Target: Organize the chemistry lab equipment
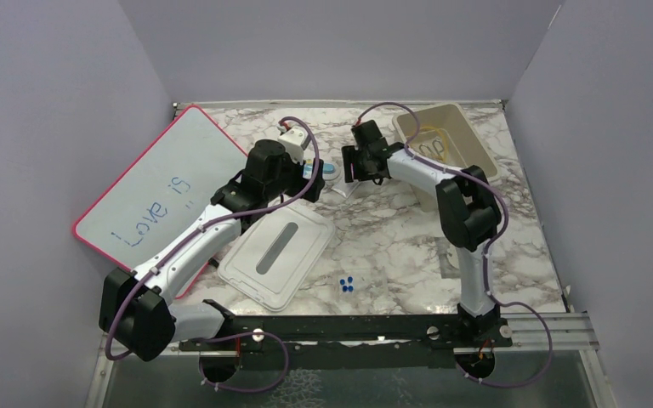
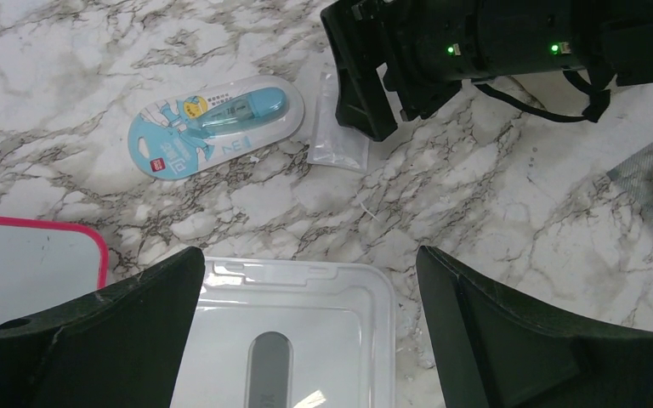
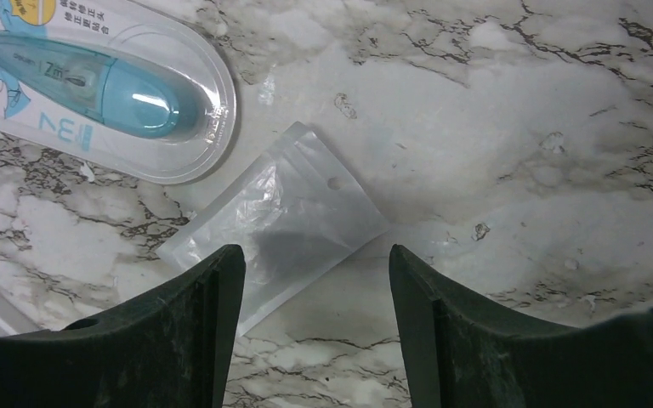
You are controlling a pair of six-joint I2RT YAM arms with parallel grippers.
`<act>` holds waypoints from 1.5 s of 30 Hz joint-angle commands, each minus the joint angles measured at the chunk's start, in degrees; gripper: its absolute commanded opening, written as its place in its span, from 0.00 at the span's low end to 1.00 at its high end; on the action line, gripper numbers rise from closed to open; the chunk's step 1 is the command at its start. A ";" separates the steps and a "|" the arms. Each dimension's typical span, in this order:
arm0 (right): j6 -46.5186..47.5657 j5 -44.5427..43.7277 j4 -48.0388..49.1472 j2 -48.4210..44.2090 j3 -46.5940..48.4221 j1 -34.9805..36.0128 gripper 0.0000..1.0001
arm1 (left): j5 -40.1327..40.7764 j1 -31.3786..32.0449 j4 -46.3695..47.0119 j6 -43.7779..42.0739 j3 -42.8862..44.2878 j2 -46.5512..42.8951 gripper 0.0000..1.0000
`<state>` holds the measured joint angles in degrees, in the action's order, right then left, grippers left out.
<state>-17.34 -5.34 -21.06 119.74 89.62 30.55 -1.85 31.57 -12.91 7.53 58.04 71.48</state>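
A small clear plastic bag [image 3: 281, 225] lies flat on the marble, next to a blue blister pack [image 3: 102, 85]. My right gripper [image 3: 315, 251] hovers open just over the bag's near corner, with nothing between its fingers. In the top view the right gripper [image 1: 349, 168] is at the table's middle back, the bag [image 1: 350, 189] below it. My left gripper [image 2: 310, 255] is wide open and empty above the far edge of a clear lid [image 2: 293, 331], facing the blister pack [image 2: 217, 127] and bag [image 2: 337, 127]. Amber tubing [image 1: 436, 140] lies in the beige bin [image 1: 485, 157].
A pink-rimmed whiteboard [image 1: 157, 191] leans at the left. The clear lid [image 1: 276, 255] lies at the centre front. Small blue pieces [image 1: 346, 285] sit near the front. The two grippers are close together, with the right gripper [image 2: 374, 76] just beyond the bag in the left wrist view.
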 commanded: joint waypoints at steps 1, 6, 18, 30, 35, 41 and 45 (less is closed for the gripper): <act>0.87 0.26 0.41 2.47 4.21 0.04 0.67 | -0.34 -0.02 1.22 0.13 -0.48 0.47 0.97; 1.87 -0.15 -0.87 5.77 6.46 0.04 0.67 | -1.81 -0.02 1.22 0.19 -0.38 0.67 0.97; 8.54 2.09 -0.60 6.14 3.03 0.05 0.44 | -2.40 -0.02 1.13 0.37 -0.34 0.71 0.97; 10.25 4.95 -1.17 -0.83 -6.98 0.07 0.21 | -3.55 -0.01 0.91 5.61 -0.08 3.27 0.97; 9.67 6.91 0.48 -2.53 -9.96 0.04 0.21 | -2.47 -0.04 1.82 18.38 -0.21 8.24 0.97; 7.15 7.67 2.66 -1.93 -12.80 0.04 0.20 | -5.75 -0.02 10.45 30.10 -1.27 16.55 0.89; 5.55 8.64 4.24 -2.04 -14.44 0.06 0.20 | -5.59 -0.02 14.44 33.46 0.50 23.12 0.77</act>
<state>-9.19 -0.08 -15.75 116.42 78.70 30.28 -5.69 31.57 -5.89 33.41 57.60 89.54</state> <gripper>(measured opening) 0.209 0.842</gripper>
